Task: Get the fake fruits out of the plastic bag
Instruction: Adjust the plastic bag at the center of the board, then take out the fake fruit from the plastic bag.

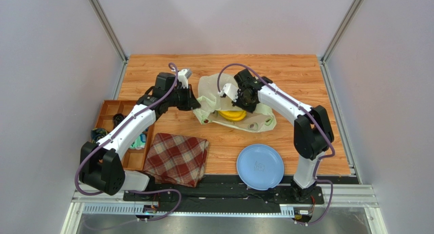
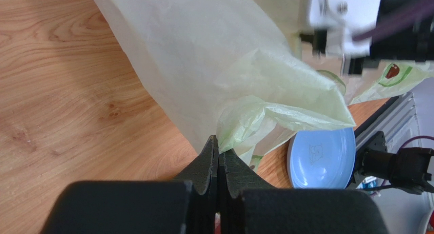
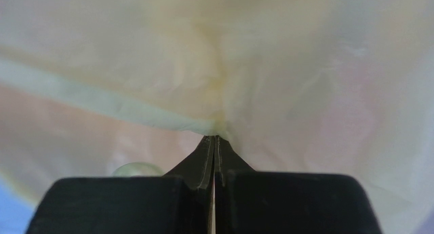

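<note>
The plastic bag (image 1: 211,89) lies crumpled in the middle of the table, pale yellow-green and translucent. A yellow banana bunch (image 1: 232,115) shows at its near side, under my right gripper. My left gripper (image 1: 196,103) is shut on the bag's left edge; in the left wrist view its jaws (image 2: 219,142) pinch a fold of the bag (image 2: 204,56). My right gripper (image 1: 244,101) holds up the bag's top. In the right wrist view it (image 3: 215,138) is shut on a pinch of the film (image 3: 219,66). A pale green round shape (image 3: 133,169) shows left of the fingers. The other fruits are hidden.
A blue plate (image 1: 260,166) sits near the front edge by the right arm's base and also shows in the left wrist view (image 2: 321,157). A red plaid cloth (image 1: 177,157) lies front left. A brown tray (image 1: 114,122) of small items stands at the left edge.
</note>
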Robot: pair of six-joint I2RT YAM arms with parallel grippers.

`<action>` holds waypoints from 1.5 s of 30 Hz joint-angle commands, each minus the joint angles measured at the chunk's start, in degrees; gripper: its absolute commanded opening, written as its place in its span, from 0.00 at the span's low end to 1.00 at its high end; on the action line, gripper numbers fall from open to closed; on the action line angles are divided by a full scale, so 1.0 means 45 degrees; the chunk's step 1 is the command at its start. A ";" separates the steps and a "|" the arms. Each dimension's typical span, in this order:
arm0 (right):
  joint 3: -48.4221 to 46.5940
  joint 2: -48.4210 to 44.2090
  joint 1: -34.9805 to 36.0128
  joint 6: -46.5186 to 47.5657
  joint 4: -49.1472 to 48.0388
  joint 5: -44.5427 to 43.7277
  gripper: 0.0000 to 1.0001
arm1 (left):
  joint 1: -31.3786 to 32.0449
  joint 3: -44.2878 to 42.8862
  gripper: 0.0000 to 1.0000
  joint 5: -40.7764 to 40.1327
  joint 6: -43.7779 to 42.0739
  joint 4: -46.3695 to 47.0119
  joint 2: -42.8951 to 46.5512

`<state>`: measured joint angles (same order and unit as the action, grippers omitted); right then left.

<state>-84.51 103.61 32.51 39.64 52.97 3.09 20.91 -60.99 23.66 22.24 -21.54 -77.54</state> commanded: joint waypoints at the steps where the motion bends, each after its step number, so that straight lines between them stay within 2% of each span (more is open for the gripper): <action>1: -0.2057 0.0782 -0.0817 -0.0781 -0.2375 -0.2854 0.00 | -0.0036 0.0252 0.00 0.0152 0.0077 0.0509 0.0590; 4: -0.2741 0.1388 -0.0877 -0.0995 -0.2805 -0.2973 0.00 | -0.0036 0.0292 0.00 0.0308 0.0077 0.0587 0.0434; 8: -0.2804 0.0883 -0.0780 -0.1133 -0.1716 0.0842 0.05 | -0.0036 0.0350 0.00 0.0367 0.0058 0.0724 0.0395; 11: -0.1653 0.0082 -0.0390 -0.0528 -0.1459 0.2140 0.11 | -0.0036 0.0409 0.00 0.0348 0.0039 0.0744 0.0375; 13: -0.1261 -0.0231 -0.0117 -0.0081 -0.1284 0.2747 0.21 | -0.0056 0.0390 0.00 0.0328 0.0038 0.0802 0.0356; 15: -0.1005 -0.0232 0.0001 0.0058 -0.1010 0.3491 0.25 | -0.0075 0.0370 0.00 0.0348 0.0019 0.0880 0.0317; 20: -0.1649 0.0858 0.0489 0.0059 -0.0170 0.3864 0.20 | -0.0115 0.0331 0.00 0.0406 0.0019 0.0861 0.0180; 22: -0.1767 0.1076 0.0606 0.0001 -0.0557 0.3456 0.26 | -0.0115 0.0350 0.00 0.0387 0.0000 0.0861 0.0180; 24: -0.1883 0.1446 0.0607 0.0136 -0.0697 0.3063 0.42 | -0.0115 0.0370 0.00 0.0348 0.0000 0.0841 0.0180; 27: -0.2079 0.1895 0.0627 0.0215 -0.0541 0.2887 0.53 | -0.0115 0.0370 0.00 0.0328 -0.0020 0.0822 0.0160; 29: -0.2158 0.2072 0.0627 0.0215 -0.0560 0.2712 0.55 | -0.0134 0.0331 0.00 0.0367 -0.0040 0.0802 0.0121; 30: -0.2216 0.2285 0.0607 0.0215 -0.0580 0.2653 0.75 | -0.0134 0.0312 0.00 0.0367 -0.0020 0.0802 0.0102; 36: -0.2217 0.2834 0.0627 0.0351 -0.0814 0.2028 0.75 | -0.0115 0.0331 0.00 0.0367 -0.0020 0.0841 -0.0015; 38: -0.2138 0.2951 0.0627 0.0430 -0.0912 0.1834 0.71 | -0.0134 0.0312 0.00 0.0367 -0.0001 0.0861 -0.0074; 42: -0.2080 0.2563 0.0627 0.0391 -0.0971 0.1442 0.42 | -0.0134 0.0233 0.00 0.0387 -0.0039 0.0880 -0.0133; 45: -0.2040 0.1217 0.0549 0.0547 -0.0601 0.1987 0.35 | -0.0134 0.0194 0.00 0.0309 -0.0098 0.0997 -0.0152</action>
<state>-92.66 115.66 35.18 40.95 49.45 11.03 20.60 -59.37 24.82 22.22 -19.44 -77.69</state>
